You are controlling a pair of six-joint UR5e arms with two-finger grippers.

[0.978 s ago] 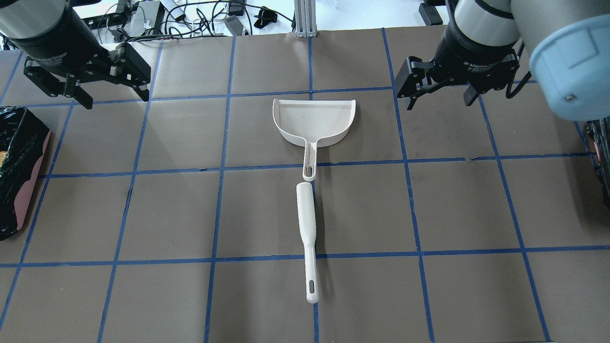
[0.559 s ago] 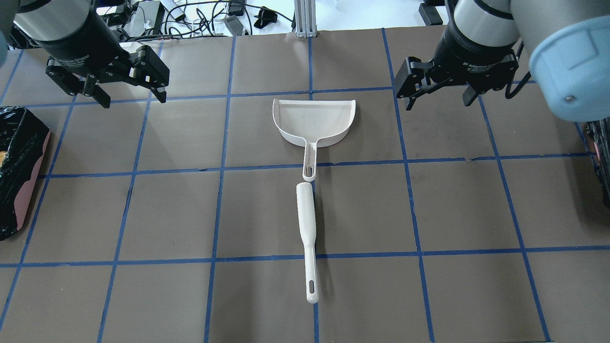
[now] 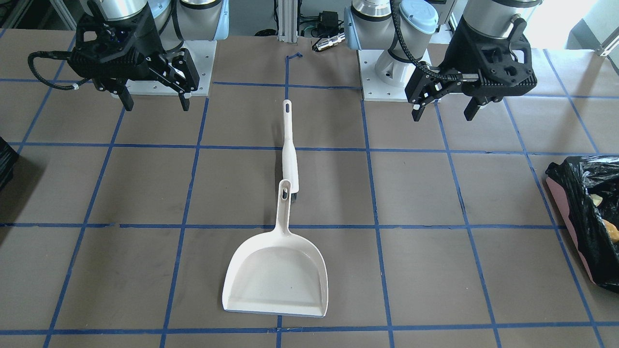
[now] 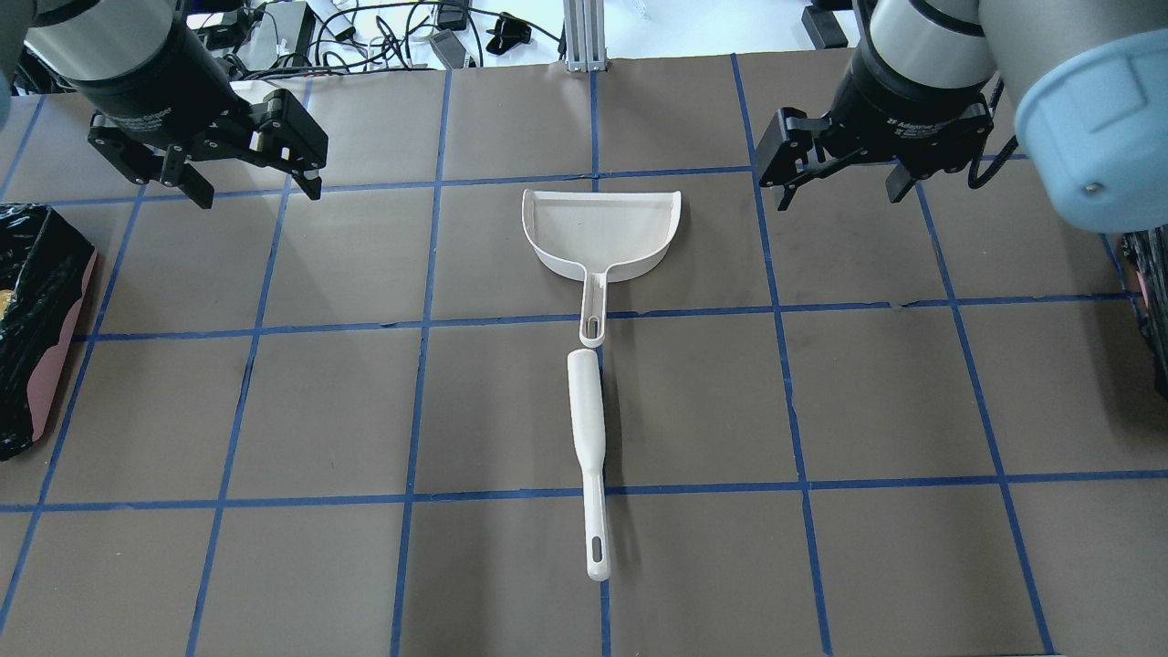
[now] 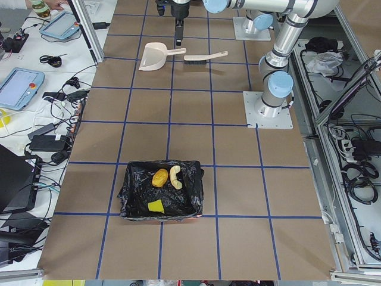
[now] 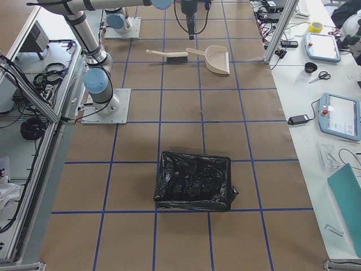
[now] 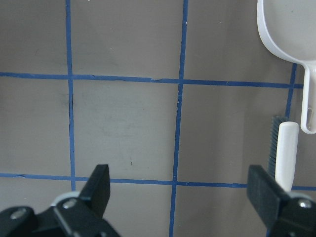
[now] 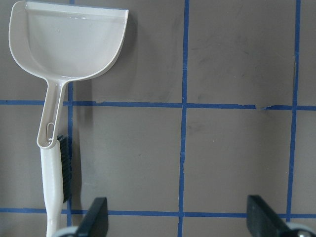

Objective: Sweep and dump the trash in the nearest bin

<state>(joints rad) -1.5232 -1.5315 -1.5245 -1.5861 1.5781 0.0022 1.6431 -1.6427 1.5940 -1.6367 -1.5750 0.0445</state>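
The trash lies inside the pink-sided bin (image 5: 193, 179) with its black bag: an orange-brown lump (image 5: 159, 177), a tan curved bit (image 5: 175, 177) and a yellow wedge (image 5: 156, 206). The bin is at the table's left edge in the overhead view (image 4: 41, 310) and on the right in the front view (image 3: 578, 193). A white dustpan (image 4: 602, 228) and a white brush (image 4: 586, 429) lie in line at mid-table. My left gripper (image 4: 257, 192) is open and empty, left of the dustpan. My right gripper (image 4: 841, 196) is open and empty, right of it.
A second dark bin (image 6: 192, 180) stands off the robot's right side, its edge showing in the overhead view (image 4: 1152, 310). The dustpan (image 7: 291, 29) and brush (image 7: 286, 153) show at the left wrist view's right edge. Cables and devices lie beyond the table's far edge.
My left gripper has moved right, away from the bin and closer to the dustpan, still open. The right arm, dustpan and brush have not moved.
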